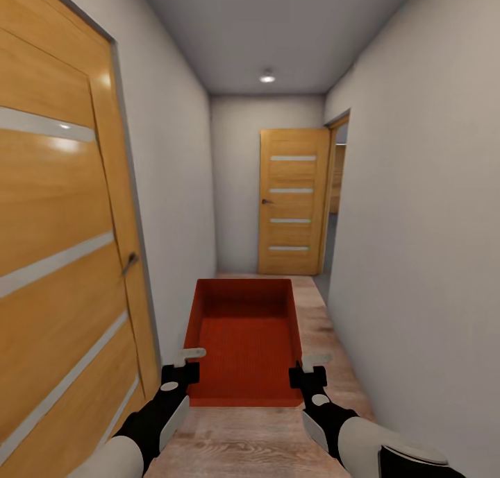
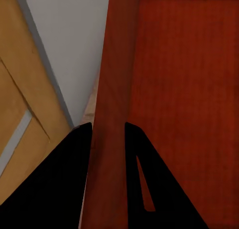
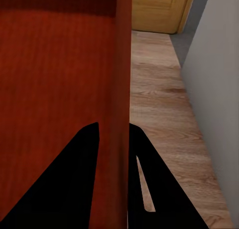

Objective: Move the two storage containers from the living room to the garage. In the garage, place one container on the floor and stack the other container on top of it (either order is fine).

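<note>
Head view: robot stood in a narrow hallway w/ a bin point(image 1: 243, 339) carried out in front, above the wood floor point(image 1: 278, 443). Left gripper point(image 1: 182, 368) pinched the bin's left wall near its near corner, right gripper point(image 1: 307, 374) the right wall, same spot. The bin's long axis ran straight ahead, away from the robot, toward the far door point(image 1: 293, 202) — so both arms were equally near, one per side. A big door point(image 1: 55, 256) flanked the left, a plain wall point(image 1: 423, 256) the right.

Left wrist view: the fingers point(image 2: 74, 159) straddled the bin point(image 2: 184, 89) wall, clamped on it, one outside, one inside.

Right wrist view: same grip — fingers point(image 3: 144, 164) closed over the bin point(image 3: 59, 64) wall, floor point(image 3: 164, 114) below.

Judgement: this was transit w/ one bin; garage not reached. Next move is driving on along the bin's axis, keeping both clamps level so it doesn't twist or clip the hallway sides.
</note>
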`<state>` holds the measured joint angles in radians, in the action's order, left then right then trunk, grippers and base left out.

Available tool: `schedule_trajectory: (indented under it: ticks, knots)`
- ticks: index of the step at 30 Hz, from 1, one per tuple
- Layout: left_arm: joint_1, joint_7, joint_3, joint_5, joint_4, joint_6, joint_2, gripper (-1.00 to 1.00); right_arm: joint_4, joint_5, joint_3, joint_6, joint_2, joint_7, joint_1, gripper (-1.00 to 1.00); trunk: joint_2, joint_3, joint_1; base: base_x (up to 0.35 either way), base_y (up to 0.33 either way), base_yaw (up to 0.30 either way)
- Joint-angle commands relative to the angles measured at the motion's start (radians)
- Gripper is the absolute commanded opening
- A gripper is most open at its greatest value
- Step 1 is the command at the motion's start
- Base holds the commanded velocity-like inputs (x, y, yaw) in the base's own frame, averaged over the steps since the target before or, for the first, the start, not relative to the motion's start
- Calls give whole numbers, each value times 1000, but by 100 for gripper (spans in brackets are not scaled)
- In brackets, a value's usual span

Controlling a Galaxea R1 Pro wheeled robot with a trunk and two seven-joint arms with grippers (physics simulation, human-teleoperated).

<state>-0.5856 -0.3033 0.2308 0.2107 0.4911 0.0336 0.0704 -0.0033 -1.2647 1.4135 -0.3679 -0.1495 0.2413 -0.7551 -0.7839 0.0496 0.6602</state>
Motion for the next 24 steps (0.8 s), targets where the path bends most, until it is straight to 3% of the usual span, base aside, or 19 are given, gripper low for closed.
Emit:
schedule_trajectory:
  ticks: [1,8,24]
  knots:
    - [-1,-17,-13,13,0,5,-6,-100,-2,5,-12,-12,1,4,-1,-100,-1,2,1,322,0,-7]
    - [-1,-17,-13,13,-1,5,-6,-100,-2,5,-13,-13,1,4,-1,-100,-1,2,1,322,0,-145]
    - [-1,-17,-13,13,0,5,-6,-100,-1,5,-13,-12,1,6,-1,-100,-1,2,1,322,0,-5]
